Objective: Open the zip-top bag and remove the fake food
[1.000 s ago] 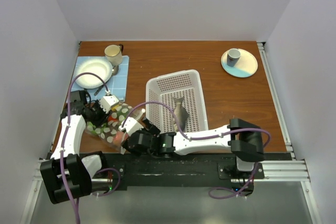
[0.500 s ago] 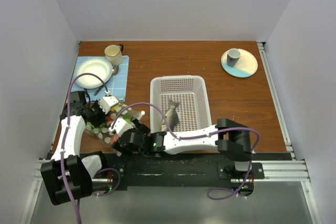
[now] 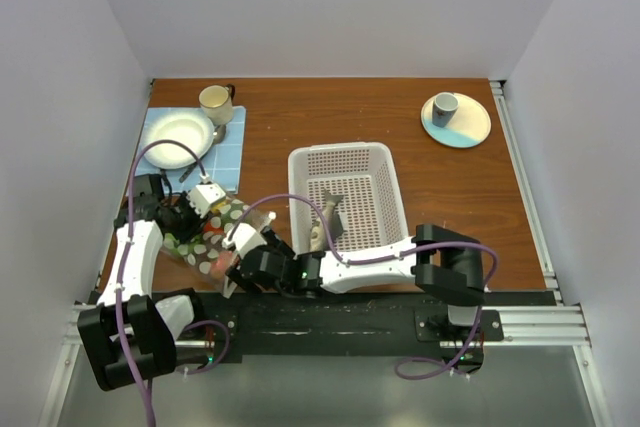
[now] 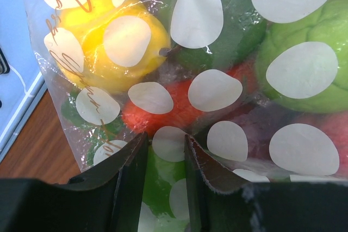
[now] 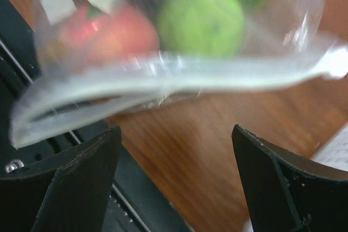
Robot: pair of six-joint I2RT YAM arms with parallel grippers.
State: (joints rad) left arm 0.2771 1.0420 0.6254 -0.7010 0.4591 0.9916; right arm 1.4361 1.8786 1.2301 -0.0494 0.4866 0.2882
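Down at the near-left of the table [image 3: 450, 197], the zip-top bag [image 3: 205, 237] lies with the left gripper [image 4: 165, 145] pinched nearly closed on its dotted plastic, a yellow fruit [image 4: 111, 36] and a green fruit [image 5: 201, 23] inside. The right gripper [image 5: 175, 134] is spread wide before the zip strip [image 5: 163, 82], holding nothing. The grey fish [image 3: 330, 215] lies in the white basket [image 3: 345, 157]

Bright, even overhead light with soft shadows. Ahead of the right gripper [image 5: 175, 134] the zip-top bag [image 5: 179, 74] looks blurred, possibly from motion; above the left gripper [image 4: 165, 145] it is sharp, with faint glare.
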